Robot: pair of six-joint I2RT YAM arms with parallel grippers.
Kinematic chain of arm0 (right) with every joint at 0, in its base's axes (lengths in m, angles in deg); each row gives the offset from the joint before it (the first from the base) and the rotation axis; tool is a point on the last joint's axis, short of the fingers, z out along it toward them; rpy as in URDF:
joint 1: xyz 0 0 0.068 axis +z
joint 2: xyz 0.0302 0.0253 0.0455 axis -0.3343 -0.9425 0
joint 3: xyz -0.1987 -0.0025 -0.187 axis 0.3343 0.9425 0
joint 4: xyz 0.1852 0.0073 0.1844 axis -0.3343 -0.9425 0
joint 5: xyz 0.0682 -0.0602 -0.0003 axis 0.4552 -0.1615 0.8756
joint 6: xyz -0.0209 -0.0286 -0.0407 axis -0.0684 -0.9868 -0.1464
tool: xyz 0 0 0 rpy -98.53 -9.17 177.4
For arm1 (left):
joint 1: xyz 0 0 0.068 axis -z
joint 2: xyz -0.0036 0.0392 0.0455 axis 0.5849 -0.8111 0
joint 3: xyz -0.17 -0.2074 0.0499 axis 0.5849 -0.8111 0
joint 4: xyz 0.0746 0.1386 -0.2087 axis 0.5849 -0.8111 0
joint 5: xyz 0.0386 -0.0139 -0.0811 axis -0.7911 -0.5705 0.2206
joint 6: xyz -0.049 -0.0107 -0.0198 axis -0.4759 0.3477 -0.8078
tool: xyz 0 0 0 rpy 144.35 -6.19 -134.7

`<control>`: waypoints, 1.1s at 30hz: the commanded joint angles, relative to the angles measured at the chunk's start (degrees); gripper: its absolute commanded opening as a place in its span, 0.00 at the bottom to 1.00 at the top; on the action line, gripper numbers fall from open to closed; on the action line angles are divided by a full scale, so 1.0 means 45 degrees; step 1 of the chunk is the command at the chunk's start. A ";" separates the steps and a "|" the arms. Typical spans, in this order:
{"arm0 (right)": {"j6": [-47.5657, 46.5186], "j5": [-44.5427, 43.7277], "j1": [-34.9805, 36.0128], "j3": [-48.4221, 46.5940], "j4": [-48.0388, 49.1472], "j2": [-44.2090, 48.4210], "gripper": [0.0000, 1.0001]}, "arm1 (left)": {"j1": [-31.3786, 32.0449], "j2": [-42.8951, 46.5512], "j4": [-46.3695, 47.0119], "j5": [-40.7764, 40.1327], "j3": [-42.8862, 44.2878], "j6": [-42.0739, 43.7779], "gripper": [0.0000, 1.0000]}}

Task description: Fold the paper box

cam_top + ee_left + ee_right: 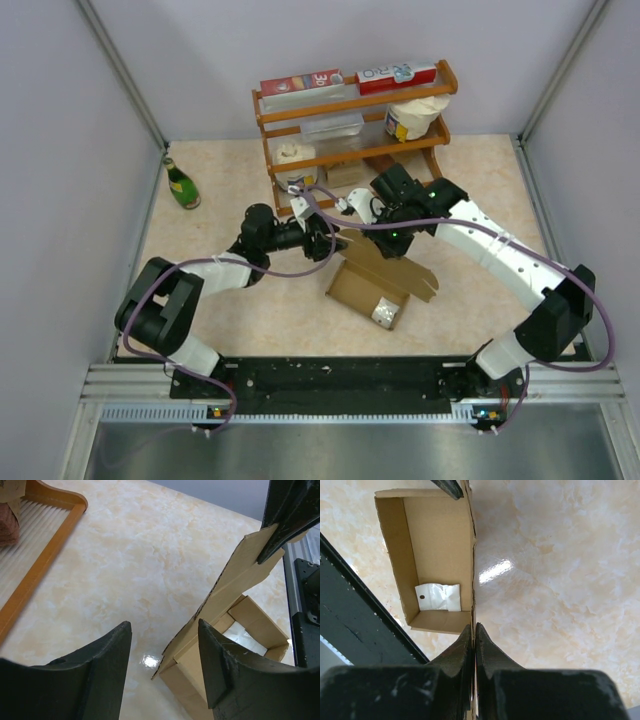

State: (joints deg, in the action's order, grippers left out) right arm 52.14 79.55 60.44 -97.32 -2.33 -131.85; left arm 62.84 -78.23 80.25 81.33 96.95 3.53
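Paper box (pixel 372 285), plain brown cardboard, is lying on the desk (pixel 480 180) just in front of the wooden rack (pixel 350 130), with its tray already formed and a white packet (pixel 438 597) sitting inside. One long flap (pixel 242 575) is standing up along the tray's side facing the rack. The right fingers (pixel 474 639) are pinching that flap's edge, closed flat on the cardboard and holding it upright. The left fingers (pixel 325 242) are hanging parted and gripping nothing, between the rack and the box, just beside the flap's end and apparently not touching it. The step in hand looks like bringing this flap over the tray. The next move is likely calling for the left fingers to be pushing the flap away from the rack along its crease, with the right fingers guiding so the cardboard is not buckling.
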 commanded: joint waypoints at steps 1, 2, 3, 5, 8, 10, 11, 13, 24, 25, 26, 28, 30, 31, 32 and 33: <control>0.0014 0.0216 0.0207 0.0082 0.0020 0.0589 0.00 | 0.0180 -0.0136 -0.0292 -0.0167 0.0759 0.0623 0.59; 0.0033 0.0216 0.0207 0.0063 0.0039 0.0570 0.00 | 0.0239 -0.0156 -0.0429 -0.0167 0.0876 0.0720 0.58; 0.0033 0.0235 0.0207 0.0082 0.0020 0.0550 0.00 | 0.0317 -0.0195 -0.0643 -0.0128 0.1013 0.0817 0.56; 0.0033 0.0352 0.0207 0.0063 0.0000 0.0530 0.00 | 0.0415 -0.0273 -0.0898 -0.0031 0.1170 0.0896 0.52; 0.0072 0.0333 0.0207 0.0063 0.0000 0.0530 0.00 | 0.0493 -0.0274 -0.1035 0.0126 0.1190 0.0799 0.45; 0.0072 0.0295 0.0245 0.0121 -0.0020 0.0530 0.00 | 0.0513 -0.0137 -0.1366 0.0127 0.1190 0.0935 0.41; 0.0072 0.0294 0.0207 0.0122 -0.0020 0.0530 0.00 | 0.0513 -0.0059 -0.1523 0.0126 0.1171 0.0994 0.39; 0.0072 0.0255 0.0226 0.0141 -0.0020 0.0472 0.00 | 0.0513 0.0078 -0.1816 0.0223 0.1170 0.1072 0.36; 0.0131 0.0236 0.0207 0.0044 -0.0020 0.0179 0.00 | 0.0746 0.0703 -0.2617 0.0400 0.1170 0.1111 0.29; 0.0131 0.0255 0.0207 0.0024 -0.0020 0.0179 0.00 | 0.0824 0.0742 -0.2695 0.0322 0.1190 0.1150 0.30; 0.0150 0.0255 0.0226 0.0043 -0.0020 0.0140 0.00 | 0.0903 0.0800 -0.2831 0.0186 0.1190 0.1247 0.31; 0.0151 0.0255 0.0207 0.0043 -0.0020 0.0139 0.00 | 0.1078 0.0820 -0.3182 -0.0068 0.1268 0.1539 0.31; 0.0151 0.0255 0.0226 0.0044 -0.0020 0.0159 0.00 | 0.1196 0.0859 -0.3651 -0.0244 0.1404 0.1987 0.31; 0.0170 0.0255 0.0207 0.0044 -0.0020 0.0178 0.00 | 0.1274 0.0879 -0.3808 -0.0322 0.1444 0.2087 0.31; 0.0170 0.0236 0.0207 0.0044 -0.0020 0.0159 0.00 | 0.1332 0.0898 -0.3945 -0.0400 0.1444 0.2204 0.31; 0.0170 0.0236 0.0226 0.0024 -0.0020 0.0159 0.00 | 0.1352 0.0957 -0.4101 -0.0536 0.1463 0.2282 0.30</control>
State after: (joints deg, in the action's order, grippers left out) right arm 52.25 79.64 60.55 -96.60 -3.72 -131.50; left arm 67.98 -76.55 64.27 80.65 101.25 10.17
